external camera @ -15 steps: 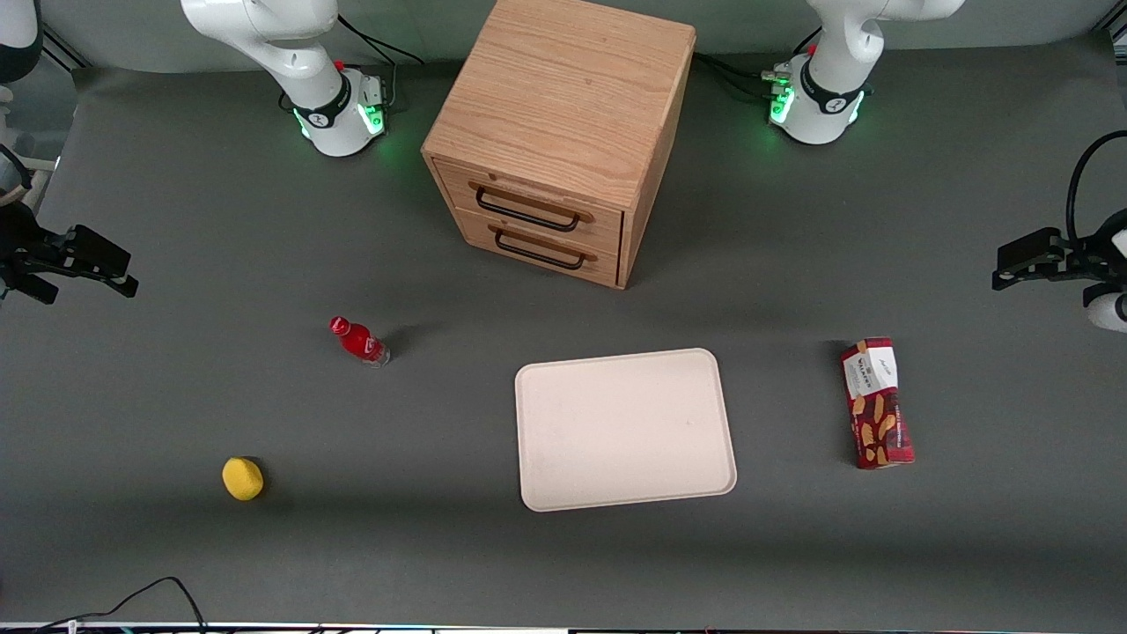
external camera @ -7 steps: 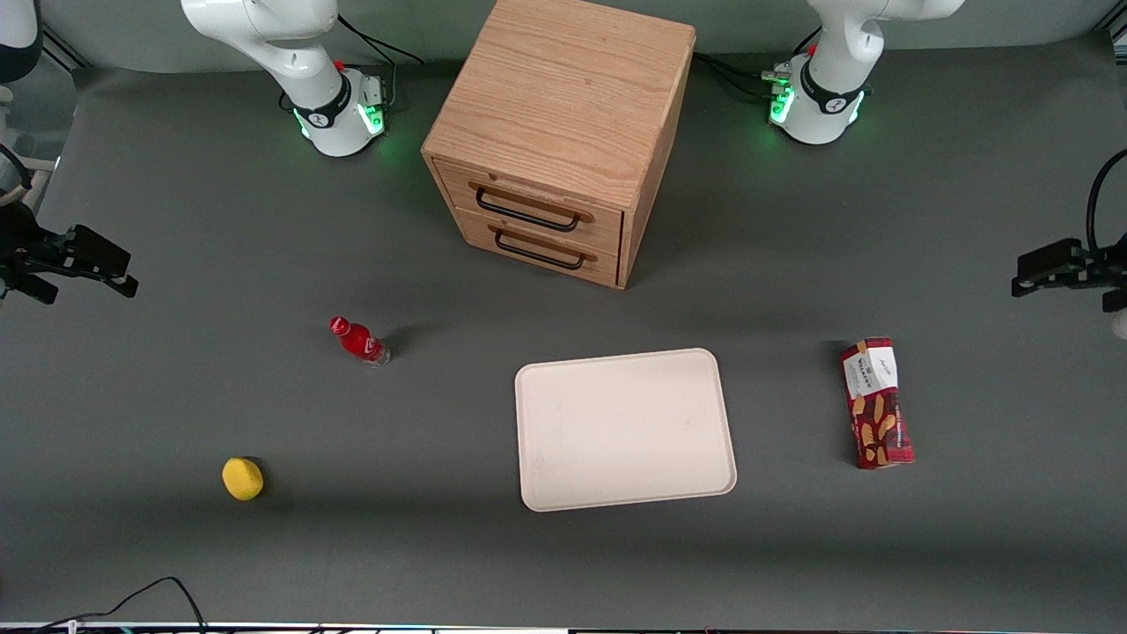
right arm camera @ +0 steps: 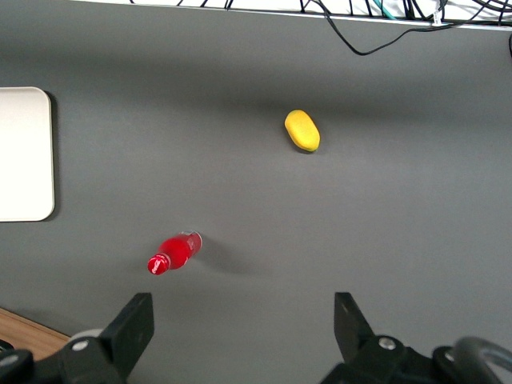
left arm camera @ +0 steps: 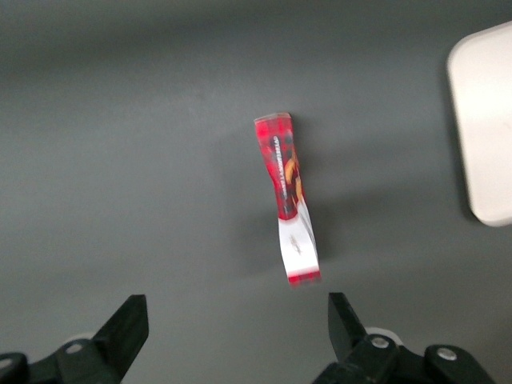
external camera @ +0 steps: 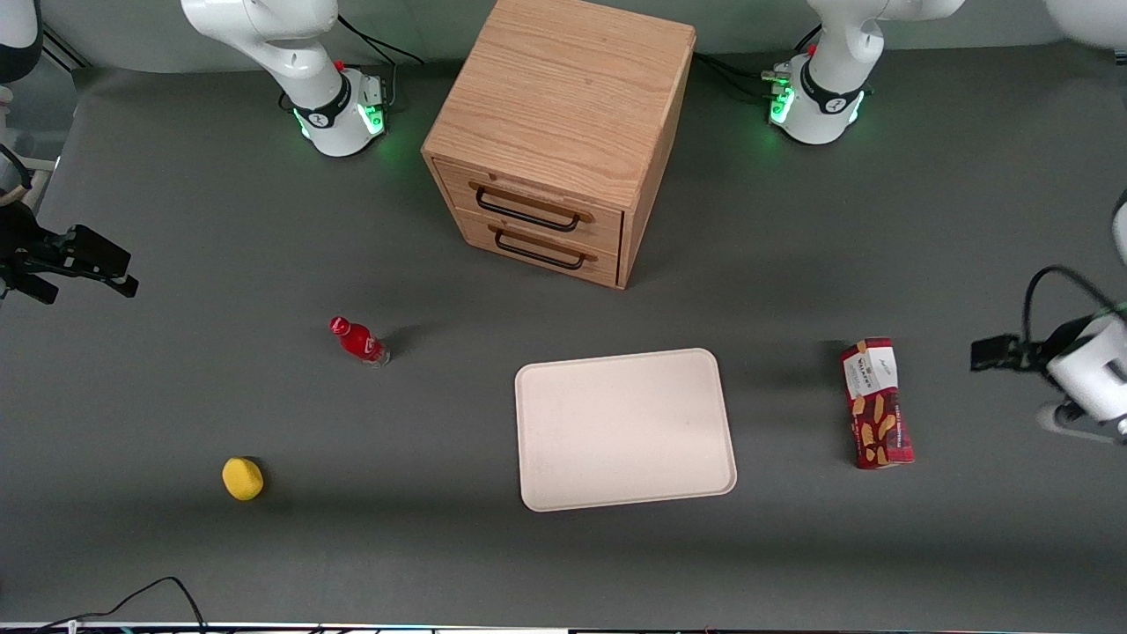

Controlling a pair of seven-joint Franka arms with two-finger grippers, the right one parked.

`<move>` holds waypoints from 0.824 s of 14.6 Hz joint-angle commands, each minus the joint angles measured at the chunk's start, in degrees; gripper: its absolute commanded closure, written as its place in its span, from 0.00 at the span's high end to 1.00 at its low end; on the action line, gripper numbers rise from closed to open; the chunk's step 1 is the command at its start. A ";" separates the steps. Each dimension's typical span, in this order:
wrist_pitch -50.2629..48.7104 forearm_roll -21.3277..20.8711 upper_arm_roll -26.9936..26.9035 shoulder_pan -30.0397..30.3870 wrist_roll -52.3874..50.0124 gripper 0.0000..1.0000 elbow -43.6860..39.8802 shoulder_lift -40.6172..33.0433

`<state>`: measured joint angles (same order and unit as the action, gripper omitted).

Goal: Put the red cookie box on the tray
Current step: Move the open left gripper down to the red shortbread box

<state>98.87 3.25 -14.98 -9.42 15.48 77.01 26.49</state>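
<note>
The claw [left arm camera: 232, 332] hangs spread wide above the red cookie box [external camera: 877, 403], which lies flat on the grey surface [external camera: 264, 220] beside the tray [external camera: 624, 429], seemingly clear of it.

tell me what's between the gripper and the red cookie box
Nothing but bare gray table. In the front view, the open gripper hovers toward the working arm's end from the red cookie box.
</note>
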 commanded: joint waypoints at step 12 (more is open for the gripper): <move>32.35 0.53 3.29 -0.42 -11.00 0.98 20.37 10.25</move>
<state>130.13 3.47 -11.49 -9.55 5.05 95.98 37.40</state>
